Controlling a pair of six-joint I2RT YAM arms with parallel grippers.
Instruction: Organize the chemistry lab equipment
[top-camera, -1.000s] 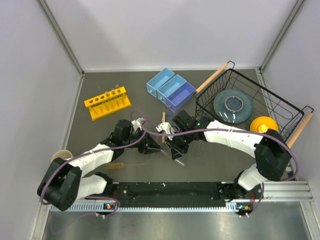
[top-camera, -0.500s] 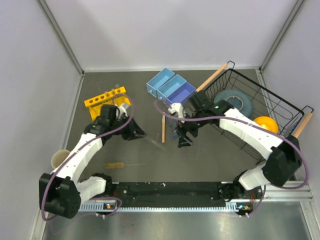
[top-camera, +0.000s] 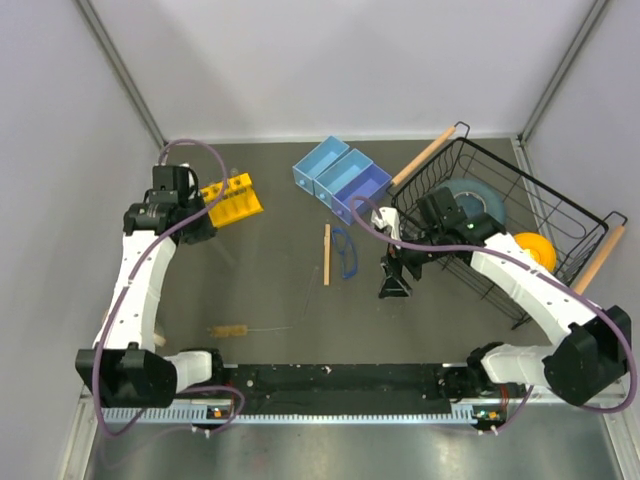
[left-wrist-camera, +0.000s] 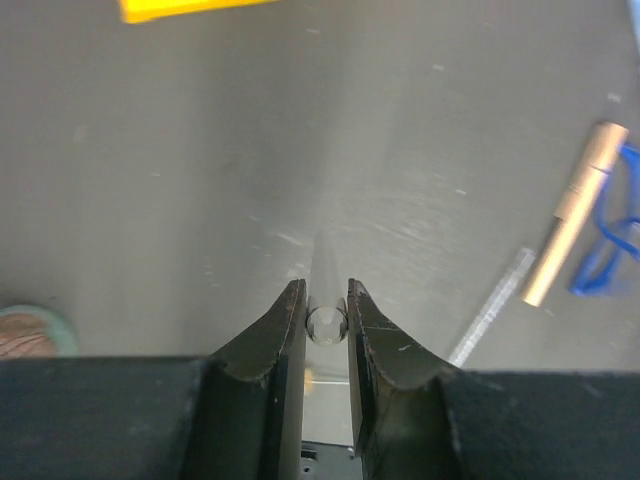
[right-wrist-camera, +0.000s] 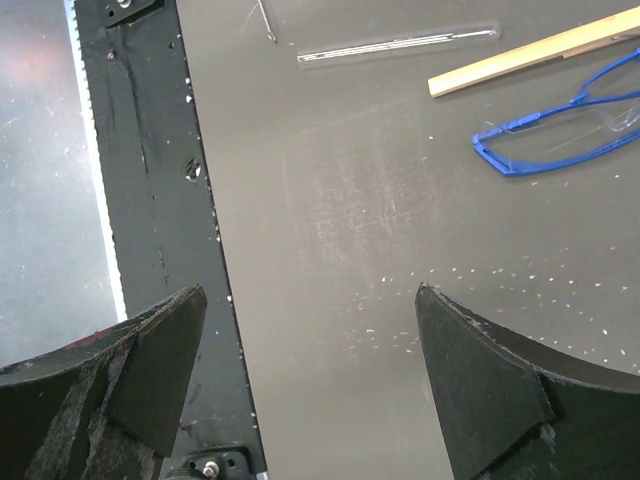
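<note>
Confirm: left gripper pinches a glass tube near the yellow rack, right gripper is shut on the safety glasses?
Wrong on the right gripper: it is open and empty, and the safety glasses lie on the table, per the right wrist view. The left gripper does pinch a glass tube near the yellow rack.

A dark grey table carries everything. Near its far left corner lies a yellow test-tube rack, partly hidden. At the middle of the far edge, three open blue bins stand side by side, set at a slant. At the far right corner sits a black wire basket with a wooden handle at each end; inside it are a grey-blue plate and, toward its right end, a yellow bowl. A black rail runs along the near edge.
</note>
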